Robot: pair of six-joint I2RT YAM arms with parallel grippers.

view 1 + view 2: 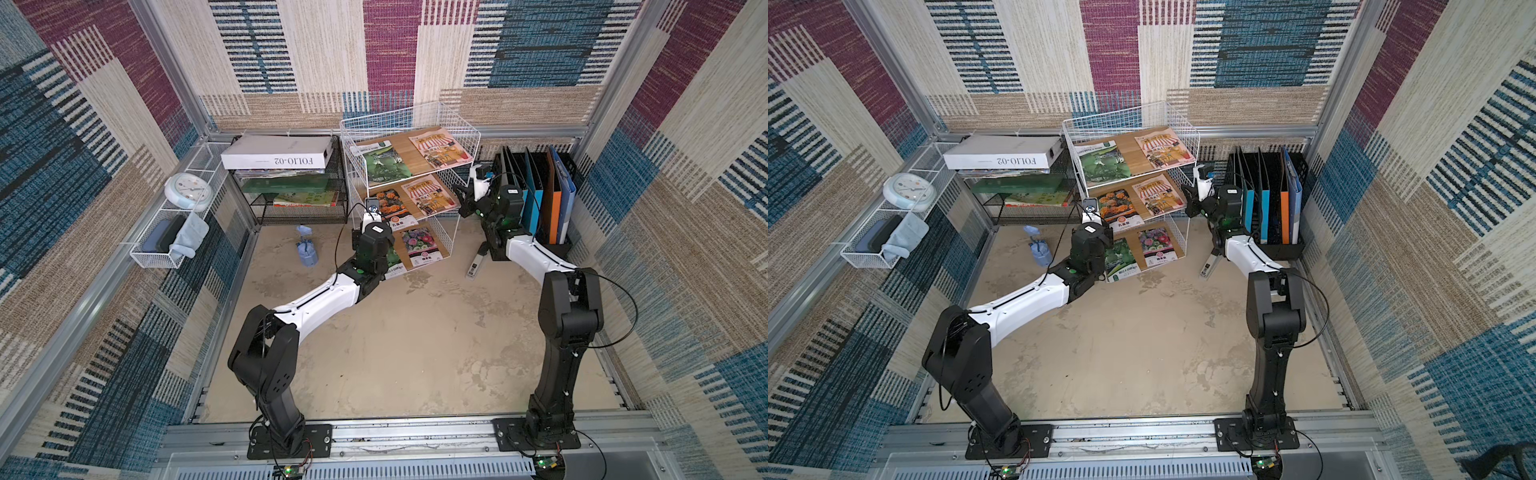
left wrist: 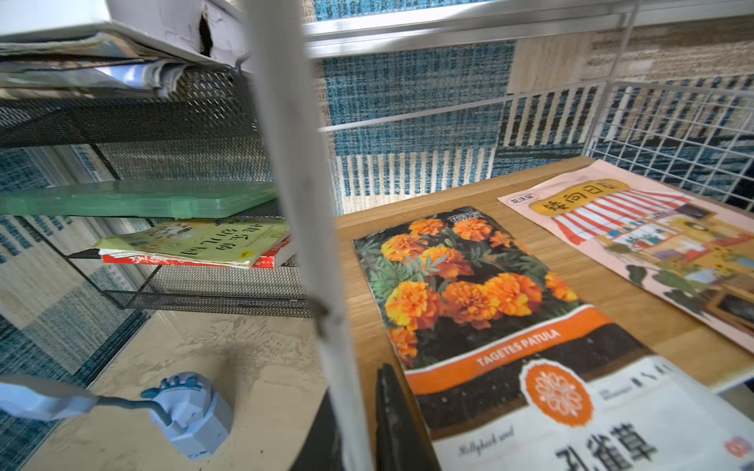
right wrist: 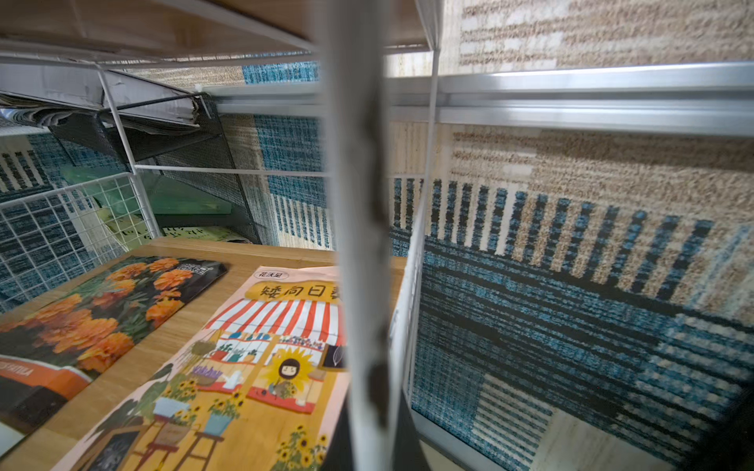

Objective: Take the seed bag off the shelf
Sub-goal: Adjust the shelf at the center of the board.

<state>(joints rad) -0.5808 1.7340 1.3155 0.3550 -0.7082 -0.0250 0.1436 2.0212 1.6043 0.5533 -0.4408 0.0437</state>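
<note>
**Both grippers closed on the shelf's front posts, seed bags flat on the boards**

The shelf (image 1: 400, 143) stood at the far edge of the table (image 1: 415, 332), between a black mesh rack (image 1: 299, 210) and a black file holder (image 1: 540, 199). The left gripper (image 2: 359, 428) was at the front left corner of the middle tier. In the left wrist view the white corner post ran between its fingers (image 2: 393, 420), which were drawn in close on either side of it. The right gripper (image 1: 463, 204) was at the front right corner of the same tier, pinched tight. The right wrist view showed that corner's post running up between its jaws.

On the middle board the marigold seed bag (image 2: 469, 293) lay flat along the left side, its white end at the front edge, just beside the left gripper. The pink seed bag (image 3: 265, 367) lay flat on the right side of the same board, apart from the marigold one and close to the right post. Further seed bags (image 1: 384, 166) lay on the top board and the bottom one. A small blue object (image 1: 306, 249) sat on the table to the left of the shelf.
</note>
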